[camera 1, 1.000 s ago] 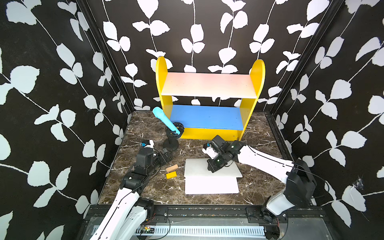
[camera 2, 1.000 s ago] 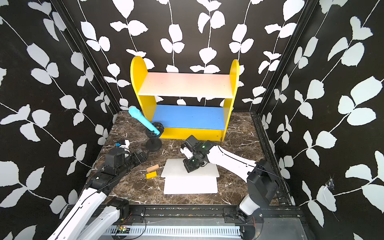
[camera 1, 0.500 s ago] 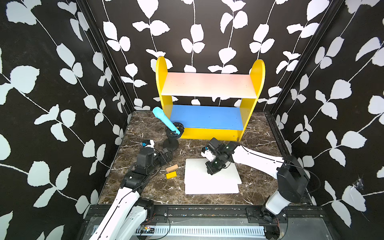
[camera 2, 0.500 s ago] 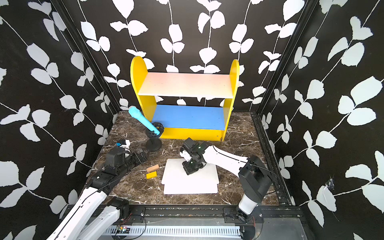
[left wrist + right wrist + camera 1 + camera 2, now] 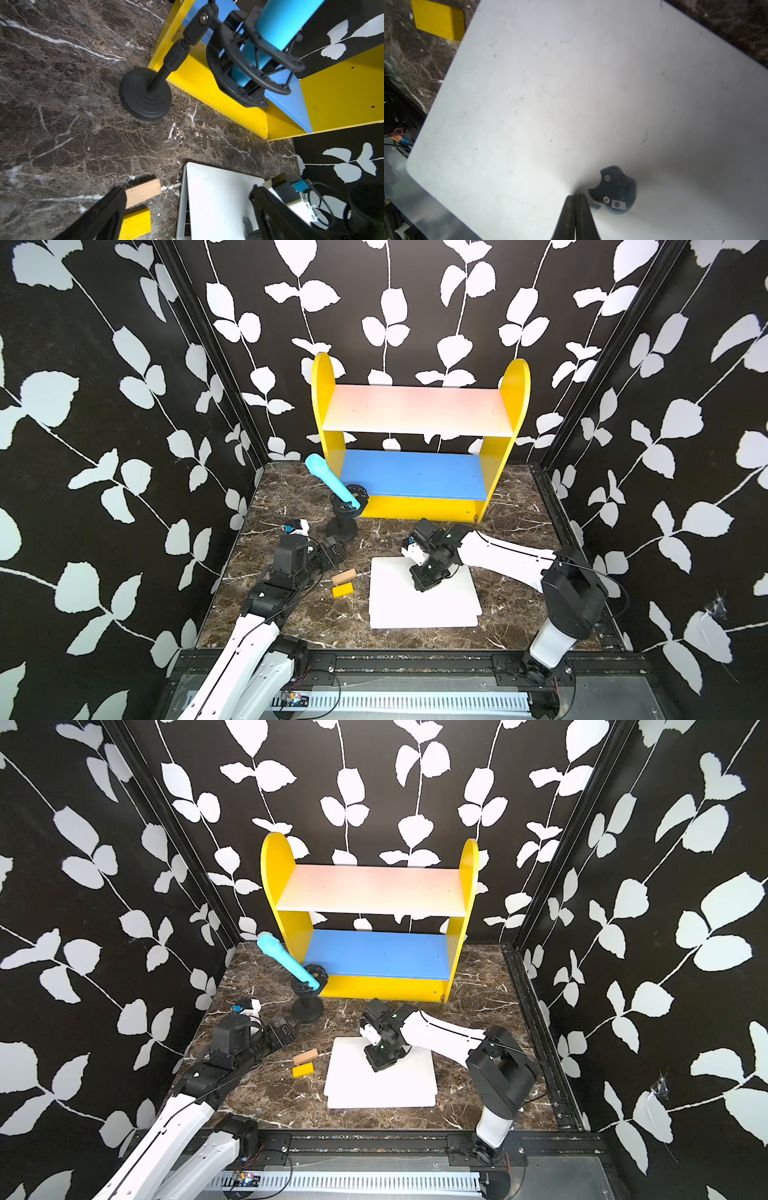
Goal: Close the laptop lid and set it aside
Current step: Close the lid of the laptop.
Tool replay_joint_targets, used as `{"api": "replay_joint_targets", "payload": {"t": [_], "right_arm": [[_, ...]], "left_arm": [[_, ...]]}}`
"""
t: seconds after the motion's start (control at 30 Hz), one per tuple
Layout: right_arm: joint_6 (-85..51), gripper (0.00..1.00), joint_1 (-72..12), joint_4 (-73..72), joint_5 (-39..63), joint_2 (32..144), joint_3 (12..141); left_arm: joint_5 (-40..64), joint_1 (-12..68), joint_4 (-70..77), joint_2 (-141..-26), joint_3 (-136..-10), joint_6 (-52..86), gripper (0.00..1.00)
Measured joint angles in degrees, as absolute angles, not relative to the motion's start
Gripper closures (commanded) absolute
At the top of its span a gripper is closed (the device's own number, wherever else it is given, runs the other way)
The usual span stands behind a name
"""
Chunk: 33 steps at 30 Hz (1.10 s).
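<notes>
The silver-white laptop (image 5: 424,605) (image 5: 380,1085) lies on the marble tabletop in both top views. Its lid (image 5: 571,93) (image 5: 218,197) is down almost flat on the base. A thin strip of black keys (image 5: 187,218) still shows along one side edge. My right gripper (image 5: 424,583) (image 5: 379,1063) (image 5: 575,197) is shut, holds nothing, and presses its tips on the lid beside the dark apple logo (image 5: 614,189). My left gripper (image 5: 336,549) (image 5: 286,1029) (image 5: 188,190) stands open and empty, left of the laptop and well above the table.
A wooden block (image 5: 344,575) and a yellow block (image 5: 343,590) lie just left of the laptop, near my left fingers. A blue microphone (image 5: 328,481) on a black stand (image 5: 343,526) stands behind them. A yellow shelf unit (image 5: 415,506) fills the back.
My right gripper has moved down and toward the front over the lid, and the lid has dropped from a raised tilt to almost flat. The left arm has stayed put.
</notes>
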<state>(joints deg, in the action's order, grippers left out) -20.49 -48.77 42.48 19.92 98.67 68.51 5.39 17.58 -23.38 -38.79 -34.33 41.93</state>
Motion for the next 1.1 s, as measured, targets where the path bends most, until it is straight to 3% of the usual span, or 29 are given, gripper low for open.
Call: {"api": "replay_joint_targets", "payload": {"t": [0.73, 1.1], "right_arm": [[-19.90, 0.85, -48.77, 42.19, 18.61, 103.61, 68.51], [-19.09, 0.59, -48.77, 42.09, 18.33, 99.70, 67.44]], "left_arm": [[5.63, 17.72, -23.27, -38.83, -34.33, 41.34, 0.04], [6.37, 20.47, -23.35, -40.69, -34.35, 40.25, 0.04]]}}
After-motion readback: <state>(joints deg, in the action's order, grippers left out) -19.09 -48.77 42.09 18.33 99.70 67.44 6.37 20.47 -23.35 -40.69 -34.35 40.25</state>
